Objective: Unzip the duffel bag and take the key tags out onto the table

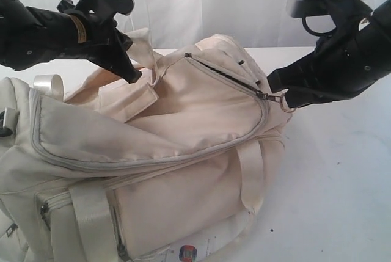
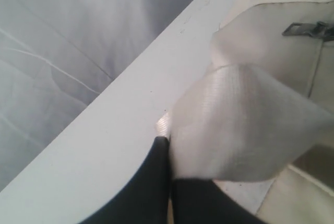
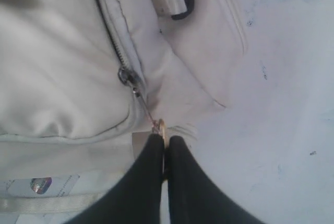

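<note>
Two black claws are both clamped shut. The left gripper (image 1: 134, 76) pinches a shiny cream webbing strap (image 2: 245, 125) atop the large cream fabric duffel bag (image 1: 183, 152). The right gripper (image 1: 283, 98) nips the thin metal ring pull (image 3: 161, 128) of a grey zipper (image 1: 226, 76) at the bag's end, over the wide white table (image 1: 342, 170). No coloured plastic key tags show; they are presumably inside. The ring sits at the very fingertips, so a sideways tug could pop it free. The soft bag may also drag along instead of the small metal slider (image 3: 125, 75) running, should the strap slip from the left grip — or fabric at the track's curve could jam it.
</note>
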